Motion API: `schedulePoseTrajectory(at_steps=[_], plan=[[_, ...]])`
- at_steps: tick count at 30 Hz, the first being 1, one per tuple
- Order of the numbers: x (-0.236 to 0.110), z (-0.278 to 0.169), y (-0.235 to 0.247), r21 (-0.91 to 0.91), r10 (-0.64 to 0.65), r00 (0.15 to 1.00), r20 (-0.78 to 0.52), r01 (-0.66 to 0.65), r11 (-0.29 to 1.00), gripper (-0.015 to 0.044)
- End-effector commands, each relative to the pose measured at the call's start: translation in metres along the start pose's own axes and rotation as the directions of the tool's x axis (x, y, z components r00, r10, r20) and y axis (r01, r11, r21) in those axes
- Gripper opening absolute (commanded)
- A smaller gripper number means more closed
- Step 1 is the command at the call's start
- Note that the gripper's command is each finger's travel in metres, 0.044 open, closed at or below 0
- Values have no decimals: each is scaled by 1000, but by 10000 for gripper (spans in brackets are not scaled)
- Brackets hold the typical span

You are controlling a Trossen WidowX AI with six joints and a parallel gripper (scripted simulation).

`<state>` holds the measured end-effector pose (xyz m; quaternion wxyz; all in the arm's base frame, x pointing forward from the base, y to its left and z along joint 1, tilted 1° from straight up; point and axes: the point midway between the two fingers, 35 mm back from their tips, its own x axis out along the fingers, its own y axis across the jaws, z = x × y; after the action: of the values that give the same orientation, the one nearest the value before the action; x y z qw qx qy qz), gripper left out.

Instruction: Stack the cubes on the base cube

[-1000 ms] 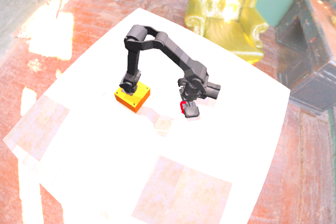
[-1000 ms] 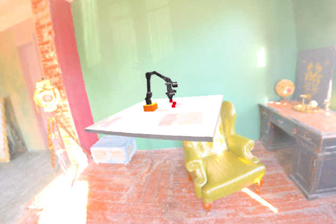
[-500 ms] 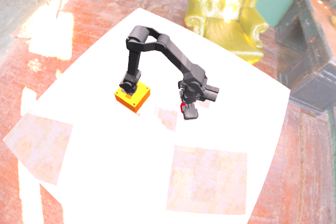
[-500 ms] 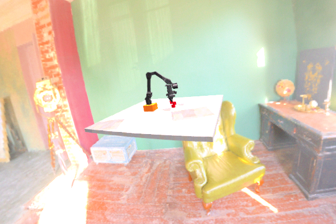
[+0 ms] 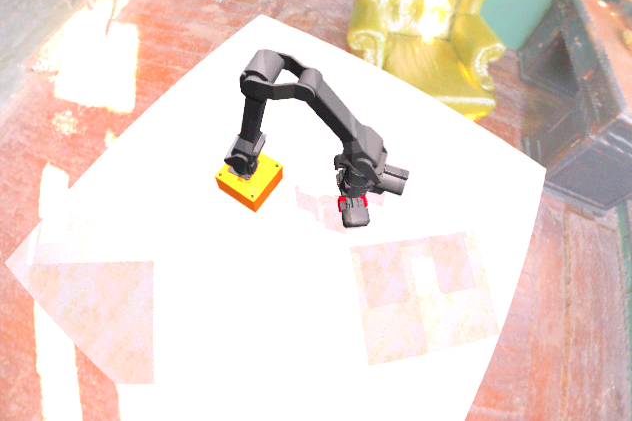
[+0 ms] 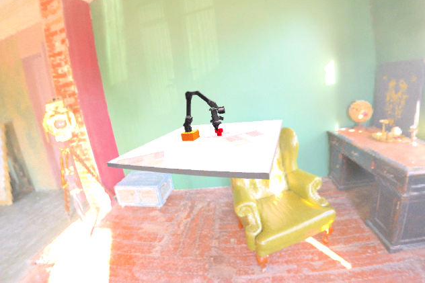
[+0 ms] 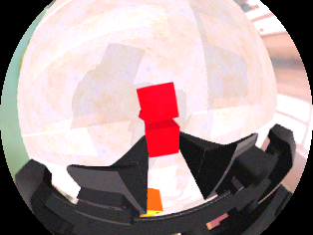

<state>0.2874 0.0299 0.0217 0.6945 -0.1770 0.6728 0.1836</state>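
Note:
My gripper (image 7: 161,153) (image 5: 353,208) (image 6: 216,127) is shut on a small red cube (image 7: 161,138) and points down, low over the white table (image 5: 245,314) (image 6: 206,165). A second red cube (image 7: 156,101) sits just beyond the held one; in the wrist view the two touch or overlap. In the top view only red slivers (image 5: 341,202) show beside the fingers. In the exterior view the cubes merge into one red patch (image 6: 218,131). I cannot tell whether the held cube rests on the others. I see a corner of a third cube beneath the far one.
The arm stands on an orange block (image 5: 255,186) (image 6: 190,135) (image 7: 155,198) to the left of the gripper. A yellow armchair (image 5: 433,33) (image 6: 284,211) stands past the table's far edge, and a dark desk (image 5: 581,115) (image 6: 377,177) at the right.

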Motion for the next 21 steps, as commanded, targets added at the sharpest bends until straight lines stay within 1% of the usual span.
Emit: schedulePoseTrajectory(at_steps=[1, 19, 21], plan=[[2, 0, 1, 5, 5, 1000, -1, -5, 1000, 105], [3, 0, 1, 6, 5, 1000, -1, -5, 1000, 105], [3, 0, 1, 6, 5, 1000, -1, -5, 1000, 158]])
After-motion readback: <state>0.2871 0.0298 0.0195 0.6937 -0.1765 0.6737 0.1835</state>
